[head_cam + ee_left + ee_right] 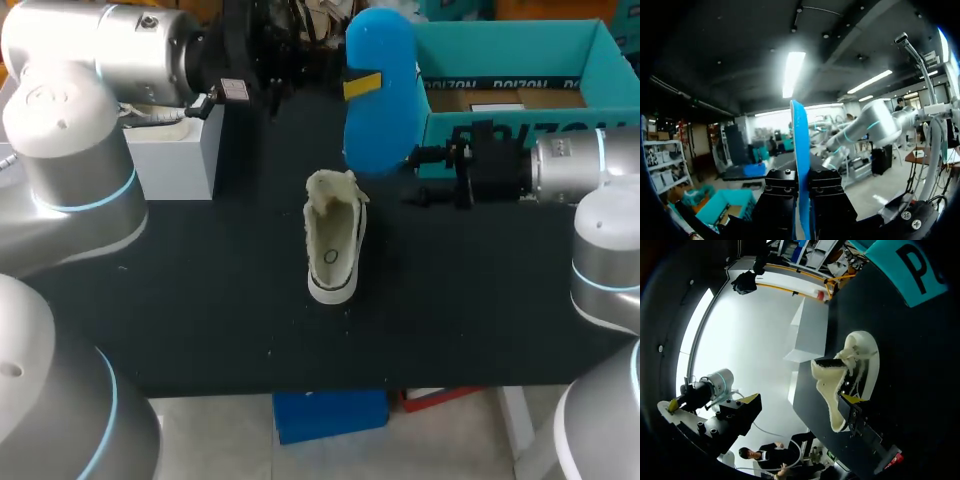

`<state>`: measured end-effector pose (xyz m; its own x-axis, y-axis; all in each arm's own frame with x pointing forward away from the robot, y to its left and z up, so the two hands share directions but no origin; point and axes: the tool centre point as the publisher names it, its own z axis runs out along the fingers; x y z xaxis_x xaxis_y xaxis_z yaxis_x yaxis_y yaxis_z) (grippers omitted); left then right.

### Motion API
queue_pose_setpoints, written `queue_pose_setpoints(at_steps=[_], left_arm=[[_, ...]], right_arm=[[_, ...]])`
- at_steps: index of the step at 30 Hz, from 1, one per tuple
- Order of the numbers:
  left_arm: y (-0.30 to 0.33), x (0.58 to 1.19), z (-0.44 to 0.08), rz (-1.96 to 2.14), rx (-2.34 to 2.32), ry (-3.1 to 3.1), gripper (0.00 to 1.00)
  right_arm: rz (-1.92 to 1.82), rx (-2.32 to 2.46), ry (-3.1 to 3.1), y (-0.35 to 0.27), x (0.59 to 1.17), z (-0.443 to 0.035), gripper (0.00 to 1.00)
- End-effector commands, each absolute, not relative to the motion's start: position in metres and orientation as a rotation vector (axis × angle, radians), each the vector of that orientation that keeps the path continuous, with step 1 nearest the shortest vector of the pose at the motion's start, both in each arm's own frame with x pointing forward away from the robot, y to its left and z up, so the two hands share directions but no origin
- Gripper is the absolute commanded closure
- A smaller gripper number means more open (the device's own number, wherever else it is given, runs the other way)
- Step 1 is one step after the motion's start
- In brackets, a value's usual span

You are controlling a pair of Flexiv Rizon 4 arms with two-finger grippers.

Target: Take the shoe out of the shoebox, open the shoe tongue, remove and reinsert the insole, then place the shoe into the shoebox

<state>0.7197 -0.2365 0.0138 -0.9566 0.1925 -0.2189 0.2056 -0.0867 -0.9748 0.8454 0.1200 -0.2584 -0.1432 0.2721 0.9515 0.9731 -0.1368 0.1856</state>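
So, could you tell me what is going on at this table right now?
The left end effector is shut on the blue insole, holding it upright in the air. The shoe lies on the black table with its opening spread wide, outside the teal shoebox. The right end effector is open and empty, near the shoe but not touching it.

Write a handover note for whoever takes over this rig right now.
Left gripper: shut on the flat blue foam insole, held above the black table.
Right gripper: open, empty, beside the cream low-top shoe.
Shoe: upright mid-table, tongue pulled open, outside the teal cardboard shoebox at the far right.
Done: shoe out, tongue open, insole removed.
Left to do: reinsert insole, put shoe in shoebox.
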Motion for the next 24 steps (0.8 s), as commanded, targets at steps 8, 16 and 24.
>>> queue_pose_setpoints(at_steps=[8,16,24], left_arm=[[-0.233,0.713,0.017,-1.953,0.652,2.000,1.00],[-0.218,0.678,-0.011,-1.862,0.793,1.888,1.00],[-0.179,0.640,-0.086,-1.707,0.906,1.762,1.00]], right_arm=[[-1.322,-1.448,-1.452,0.121,0.845,-0.259,0.00],[-1.322,-1.448,-1.452,0.121,0.845,-0.259,0.00],[-1.322,-1.448,-1.452,0.121,0.845,-0.259,0.00]])
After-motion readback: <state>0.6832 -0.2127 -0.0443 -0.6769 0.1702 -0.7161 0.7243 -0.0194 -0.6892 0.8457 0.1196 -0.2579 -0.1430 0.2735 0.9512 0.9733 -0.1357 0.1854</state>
